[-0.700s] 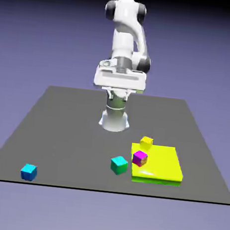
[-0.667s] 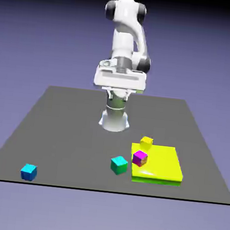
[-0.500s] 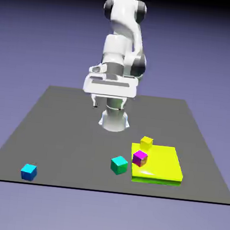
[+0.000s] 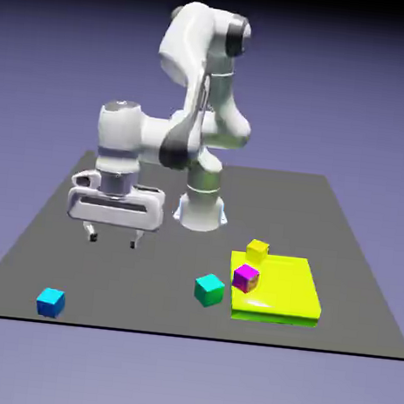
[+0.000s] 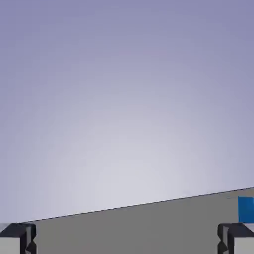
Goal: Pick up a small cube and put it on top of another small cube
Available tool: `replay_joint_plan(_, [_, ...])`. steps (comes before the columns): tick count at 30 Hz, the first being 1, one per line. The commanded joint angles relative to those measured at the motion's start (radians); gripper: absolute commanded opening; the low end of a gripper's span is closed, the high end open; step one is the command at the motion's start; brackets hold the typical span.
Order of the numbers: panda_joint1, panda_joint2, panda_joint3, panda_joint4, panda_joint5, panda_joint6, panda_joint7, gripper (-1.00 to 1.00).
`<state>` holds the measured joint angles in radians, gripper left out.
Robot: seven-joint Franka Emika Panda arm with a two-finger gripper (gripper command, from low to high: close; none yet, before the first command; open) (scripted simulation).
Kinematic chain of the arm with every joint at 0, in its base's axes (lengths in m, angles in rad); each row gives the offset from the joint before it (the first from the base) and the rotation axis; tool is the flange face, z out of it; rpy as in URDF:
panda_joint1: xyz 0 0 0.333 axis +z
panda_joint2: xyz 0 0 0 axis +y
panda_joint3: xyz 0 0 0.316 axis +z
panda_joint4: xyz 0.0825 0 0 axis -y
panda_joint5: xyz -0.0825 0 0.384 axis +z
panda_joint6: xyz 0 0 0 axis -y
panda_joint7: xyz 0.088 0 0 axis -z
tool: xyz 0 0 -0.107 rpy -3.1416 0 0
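In the exterior view, the claw (image 4: 113, 239) is held with its fingers apart at centre left; the sky-blue cube (image 4: 51, 303) is seen at the lower left, on the counter (image 4: 135, 291).

Lone cube (image 4: 51, 303) on the table (image 4: 136, 278) by its near edge at the exterior view's left, slab (image 4: 284, 289) toward the right, middle cube (image 4: 208, 290) just left of it, front cube (image 4: 246, 279) on its left part, back cube (image 4: 257, 252) behind that, at its far edge
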<state>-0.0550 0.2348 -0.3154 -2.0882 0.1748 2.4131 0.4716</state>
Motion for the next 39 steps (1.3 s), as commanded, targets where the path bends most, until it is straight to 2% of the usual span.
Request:
replay_joint_plan(1, [-0.003,0.036,-0.014,0.033,0.008,-0.028,-0.012,0.00])
replay_joint_plan(17, [-0.051,0.614,-0.241,0.551,0.133,-0.476,-0.206,0.00])
replay_joint_plan(21, [-0.067,0.694,-0.205,0.498,0.172,-0.347,-0.224,0.00])
replay_joint_plan(22, [-0.067,0.694,-0.205,0.498,0.172,-0.347,-0.224,-1.00])
replay_joint_plan(26, [-0.051,0.613,-0.240,0.549,0.133,-0.476,-0.205,-1.00])
replay_joint_plan(39, [0.119,0.221,0.044,0.078,-0.124,-0.332,-0.080,-1.00])
